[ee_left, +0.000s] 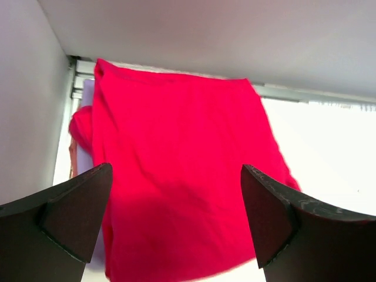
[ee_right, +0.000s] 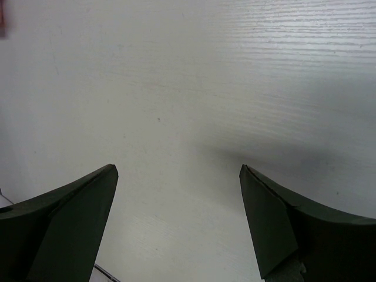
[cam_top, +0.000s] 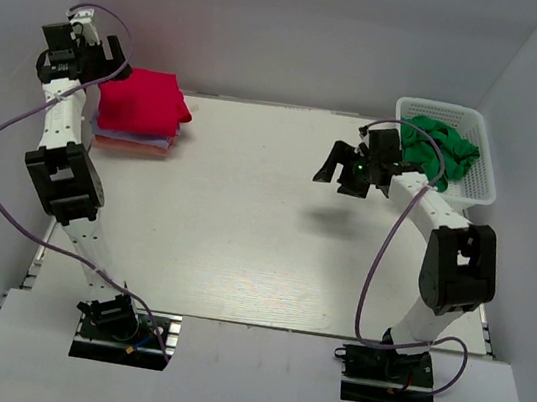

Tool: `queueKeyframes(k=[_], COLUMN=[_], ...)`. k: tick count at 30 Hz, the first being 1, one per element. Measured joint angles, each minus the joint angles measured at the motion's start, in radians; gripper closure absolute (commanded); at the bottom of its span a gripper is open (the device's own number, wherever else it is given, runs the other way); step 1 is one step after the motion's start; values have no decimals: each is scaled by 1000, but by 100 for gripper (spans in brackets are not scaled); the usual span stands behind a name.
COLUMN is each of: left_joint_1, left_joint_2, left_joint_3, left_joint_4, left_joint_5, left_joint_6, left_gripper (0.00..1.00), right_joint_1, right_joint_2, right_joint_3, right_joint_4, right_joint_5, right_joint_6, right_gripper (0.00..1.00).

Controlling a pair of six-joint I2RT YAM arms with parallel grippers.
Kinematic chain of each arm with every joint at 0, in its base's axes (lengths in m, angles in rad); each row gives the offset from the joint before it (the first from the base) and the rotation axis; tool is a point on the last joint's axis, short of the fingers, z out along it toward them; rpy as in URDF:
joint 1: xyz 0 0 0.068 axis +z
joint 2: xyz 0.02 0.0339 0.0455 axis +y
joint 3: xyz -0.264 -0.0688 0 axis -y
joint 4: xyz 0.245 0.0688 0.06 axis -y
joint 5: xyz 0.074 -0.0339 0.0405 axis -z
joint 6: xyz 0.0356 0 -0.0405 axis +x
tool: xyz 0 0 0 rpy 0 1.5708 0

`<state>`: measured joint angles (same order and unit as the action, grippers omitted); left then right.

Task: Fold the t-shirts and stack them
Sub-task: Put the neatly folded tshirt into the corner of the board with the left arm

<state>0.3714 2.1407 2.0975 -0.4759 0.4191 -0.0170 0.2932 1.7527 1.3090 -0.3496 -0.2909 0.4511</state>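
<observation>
Hovering spread wide, the left gripper (ee_left: 175, 171) hangs above the folded red t-shirt (ee_left: 182, 123).

You're looking at soft matt cloth in the red t-shirt (ee_left: 176, 176) and the green t-shirt (cam_top: 440, 148), a matt white table (ee_right: 235, 88) with fine wood-like grain, and a white plastic basket (cam_top: 483, 181).

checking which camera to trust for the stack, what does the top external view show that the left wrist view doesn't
Only top external: the white basket holding the green t-shirt, and the right gripper open above the table. Only left wrist: the left gripper seen up close, jaws apart and gripping nothing. Both: the red t-shirt, folded on top of the stack at the far left.
</observation>
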Motion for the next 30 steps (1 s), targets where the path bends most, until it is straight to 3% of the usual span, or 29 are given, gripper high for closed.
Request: queueKeyframes(k=[9, 15, 21, 26, 30], left_joint_1=[-35, -78, -241, -430, -573], left_joint_2=[-340, -592, -784, -953, -971], left_joint_3=[-279, -518, -740, -998, -1151], left_joint_4=[21, 42, 169, 233, 215], left_joint_5=[-258, -273, -141, -151, -196], left_joint_6=[-29, -122, -319, -393, -420], left_gripper=[0, 0, 0, 0, 0], right_joint_1=[2, 8, 8, 8, 8], right_joint_2=[-196, -326, -475, -604, -668], right_joint_3=[-156, -286, -394, -497, -565], right_joint_4=[37, 76, 87, 141, 153], right_joint_5=[9, 106, 207, 224, 219], right_joint_6=[-14, -17, -15, 2, 18], right_gripper=[10, 10, 10, 10, 10])
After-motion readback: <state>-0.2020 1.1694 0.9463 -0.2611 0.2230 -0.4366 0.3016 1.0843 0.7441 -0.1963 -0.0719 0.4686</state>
